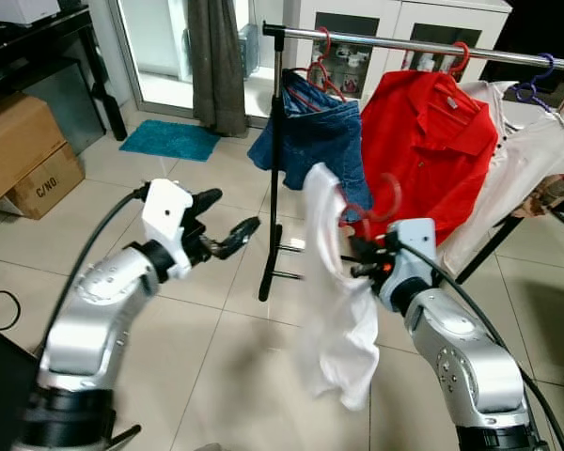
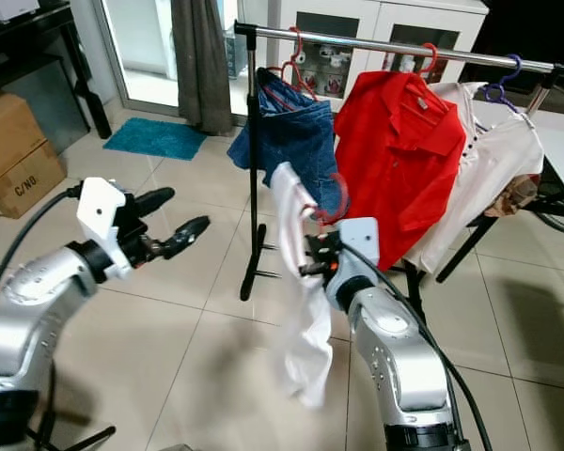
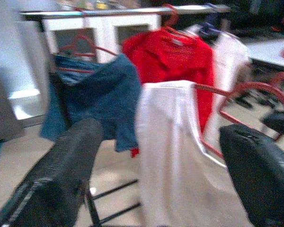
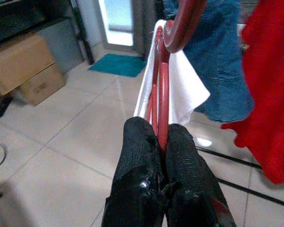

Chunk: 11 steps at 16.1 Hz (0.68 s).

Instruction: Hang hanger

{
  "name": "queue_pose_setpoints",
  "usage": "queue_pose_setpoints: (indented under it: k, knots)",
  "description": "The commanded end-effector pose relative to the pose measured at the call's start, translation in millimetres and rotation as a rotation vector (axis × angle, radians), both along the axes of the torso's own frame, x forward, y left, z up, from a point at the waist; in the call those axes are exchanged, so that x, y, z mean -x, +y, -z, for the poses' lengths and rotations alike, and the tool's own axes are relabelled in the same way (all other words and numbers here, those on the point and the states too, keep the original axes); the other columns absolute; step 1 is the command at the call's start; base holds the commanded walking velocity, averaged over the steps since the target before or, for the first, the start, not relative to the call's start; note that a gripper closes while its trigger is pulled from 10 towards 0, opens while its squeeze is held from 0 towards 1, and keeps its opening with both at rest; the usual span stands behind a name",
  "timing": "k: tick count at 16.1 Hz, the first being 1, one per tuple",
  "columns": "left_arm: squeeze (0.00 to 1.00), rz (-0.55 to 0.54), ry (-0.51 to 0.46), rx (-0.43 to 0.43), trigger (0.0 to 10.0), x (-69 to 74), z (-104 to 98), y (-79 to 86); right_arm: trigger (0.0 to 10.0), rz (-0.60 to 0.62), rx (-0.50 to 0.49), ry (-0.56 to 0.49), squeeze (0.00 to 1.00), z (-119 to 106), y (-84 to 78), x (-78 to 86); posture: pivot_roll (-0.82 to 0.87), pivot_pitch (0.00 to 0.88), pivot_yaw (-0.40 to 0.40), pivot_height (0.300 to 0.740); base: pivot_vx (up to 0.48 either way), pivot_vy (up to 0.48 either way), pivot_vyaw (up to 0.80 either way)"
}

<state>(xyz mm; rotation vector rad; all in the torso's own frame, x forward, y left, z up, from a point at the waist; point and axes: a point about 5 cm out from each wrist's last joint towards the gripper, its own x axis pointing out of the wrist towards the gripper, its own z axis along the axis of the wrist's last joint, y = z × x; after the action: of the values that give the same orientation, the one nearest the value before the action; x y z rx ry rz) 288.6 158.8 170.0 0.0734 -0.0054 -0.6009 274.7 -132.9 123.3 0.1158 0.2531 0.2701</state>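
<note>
Red hanger (image 4: 162, 90) with a white garment (image 1: 336, 310) draped on it is pinched between the closed fingers of the right gripper (image 4: 160, 142), in front of the metal rail (image 1: 432, 45) and below it. To its left, the left gripper (image 1: 224, 225) hovers with fingers spread wide, holding nothing

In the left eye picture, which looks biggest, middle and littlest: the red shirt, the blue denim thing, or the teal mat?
1. Red shirt, the largest patch.
2. Blue denim garment, clearly smaller.
3. Teal mat, smallest, though it lies farther back on the floor, so it may only look that small.
</note>
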Motion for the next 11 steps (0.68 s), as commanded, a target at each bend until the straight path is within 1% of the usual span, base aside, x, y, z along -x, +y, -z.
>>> queue_pose_setpoints:
  k: [1,2,3,4,5,6,8,9,10,11]
  knots:
    - [1.0,-0.062,-0.004,0.003,10.0,1.1,1,-3.9,10.0,0.044,-0.014,-0.011,0.0,-3,-4.9,-1.2,-0.12,0.0,-0.012,0.74,0.0,0.0,0.0]
    - [1.0,-0.077,0.004,0.004,10.0,1.8,3,-6.1,10.0,0.045,-0.019,-0.011,0.0,-4,-5.2,-1.8,-0.12,0.0,-0.01,0.74,0.0,0.0,0.0]
    - [0.91,-0.088,0.01,-0.01,10.0,2.4,5,-8.0,10.0,0.049,-0.029,-0.009,0.0,-4,-5.1,-2.0,-0.12,0.0,-0.009,0.74,0.0,0.0,0.0]
    - [0.41,-0.106,0.014,-0.022,10.0,3.2,6,-10.9,10.0,0.054,-0.02,-0.006,0.0,-5,-5.2,-2.1,-0.12,0.0,-0.009,0.74,0.0,0.0,0.0]
    - [0.18,-0.108,0.015,-0.023,10.0,3.9,6,-12.4,10.0,0.053,-0.022,-0.004,0.0,-5,-4.7,-1.9,-0.12,0.0,-0.01,0.74,0.0,0.0,0.0]
    - [0.0,-0.127,0.004,-0.022,10.0,5.1,5,-13.5,10.0,0.057,-0.019,-0.003,0.0,-6,-4.2,-1.7,-0.12,0.0,-0.013,0.74,0.0,0.0,0.0]
    - [0.0,-0.199,0.017,-0.019,10.0,5.5,5,-12.7,10.0,0.084,-0.022,-0.001,0.0,-5,-6.9,-0.9,-0.12,0.0,-0.016,0.74,0.0,0.0,0.0]
    - [0.0,-0.214,0.016,-0.014,10.0,5.3,5,-12.4,10.0,0.091,-0.018,-0.001,0.0,-6,-8.3,-1.1,-0.12,0.0,-0.015,0.74,0.0,0.0,0.0]
    - [0.0,-0.215,0.012,0.034,10.0,6.3,1,-14.7,10.0,0.118,-0.061,0.001,0.0,-7,-10.4,-2.5,-0.12,0.0,-0.013,0.74,0.0,0.0,0.0]
    - [0.0,-0.215,0.01,0.031,10.0,6.2,0,-14.8,10.0,0.123,-0.077,0.007,0.0,-7,-10.2,-3.1,-0.12,0.0,-0.013,0.74,0.0,0.0,0.0]
